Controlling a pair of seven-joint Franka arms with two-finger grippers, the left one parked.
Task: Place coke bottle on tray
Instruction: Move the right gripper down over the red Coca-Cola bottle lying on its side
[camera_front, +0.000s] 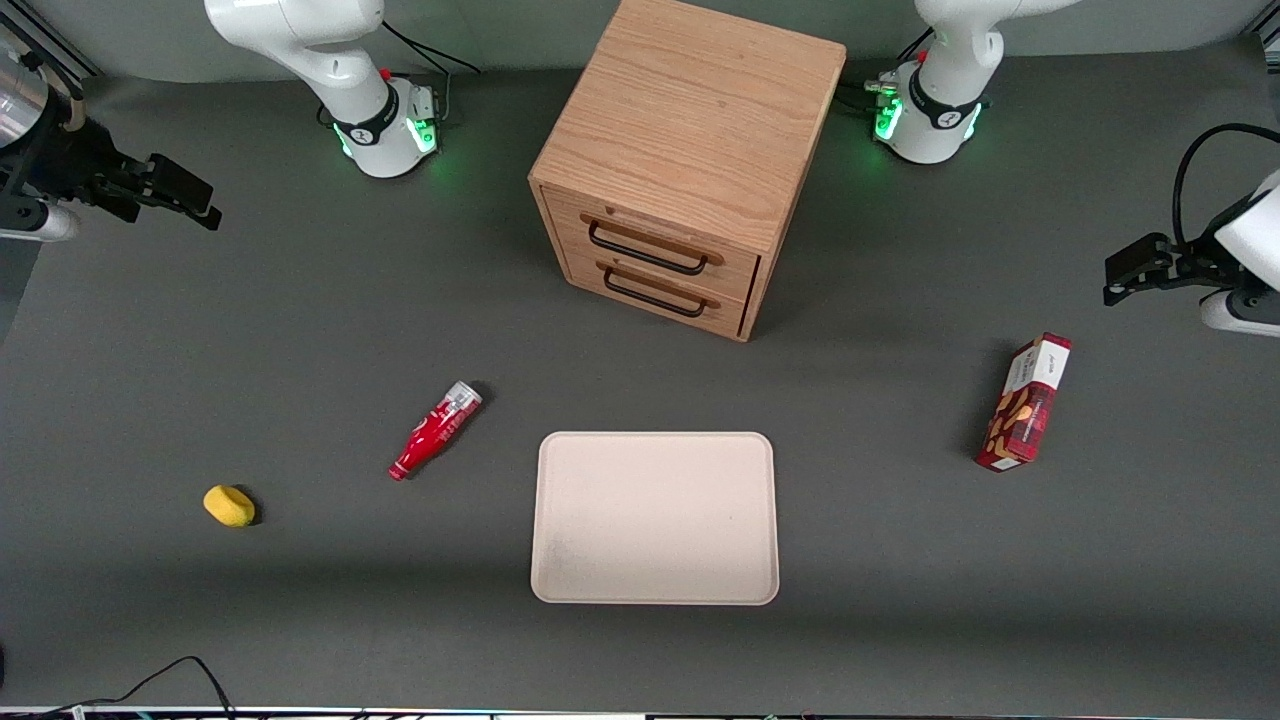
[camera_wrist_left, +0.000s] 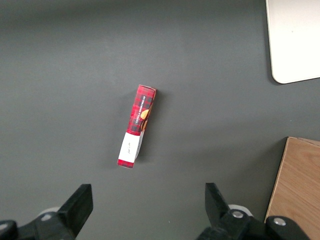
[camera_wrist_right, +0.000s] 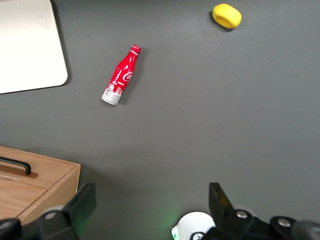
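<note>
The coke bottle (camera_front: 437, 428) is a slim red bottle that lies on its side on the dark table. It is beside the tray, toward the working arm's end, with its cap pointing nearer the front camera. It also shows in the right wrist view (camera_wrist_right: 121, 75). The tray (camera_front: 655, 517) is large, beige and bare, and lies flat in front of the cabinet; its corner shows in the right wrist view (camera_wrist_right: 25, 45). My right gripper (camera_front: 203, 203) hangs high at the working arm's end, farther from the front camera than the bottle. It is open and empty in its own view (camera_wrist_right: 150, 200).
A wooden two-drawer cabinet (camera_front: 690, 160) stands farther from the front camera than the tray. A yellow lump (camera_front: 229, 505) lies beside the bottle toward the working arm's end. A red snack box (camera_front: 1025, 403) lies toward the parked arm's end.
</note>
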